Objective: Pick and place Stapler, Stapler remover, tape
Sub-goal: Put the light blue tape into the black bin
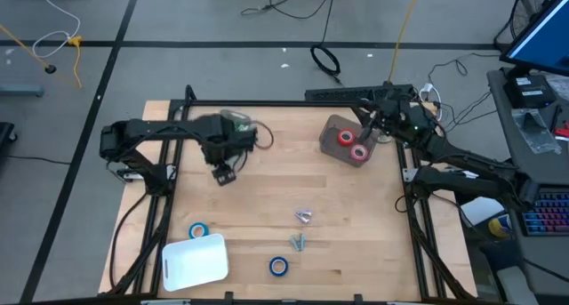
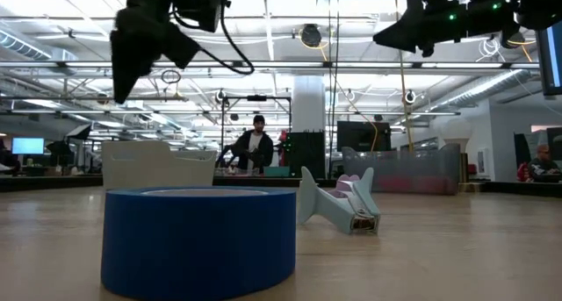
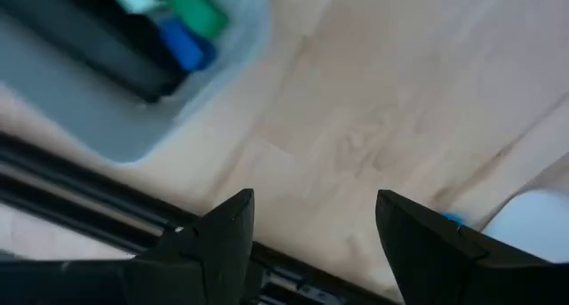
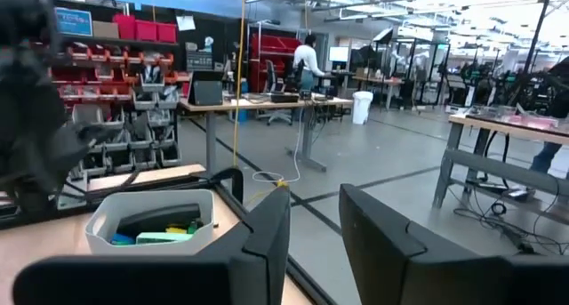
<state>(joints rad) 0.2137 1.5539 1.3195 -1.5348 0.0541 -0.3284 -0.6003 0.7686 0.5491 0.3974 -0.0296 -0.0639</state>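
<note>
The clear bin is blurred and partly hidden by the left arm. Its contents are blurred, and the white tray is cut off.

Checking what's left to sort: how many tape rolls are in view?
4: two red rolls in the grey bin; one blue roll by the white tray; one blue roll near the front edge. Others may be hidden.

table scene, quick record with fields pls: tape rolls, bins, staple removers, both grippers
blue tape rolls: one beside the white bin, one near the front edge
red tape rolls: two inside the grey bin
white bin: front left
grey bin: back right
staple removers: two, and, mid-table
left gripper: open, empty, above bare wood
right gripper: empty, raised by the grey bin
</note>
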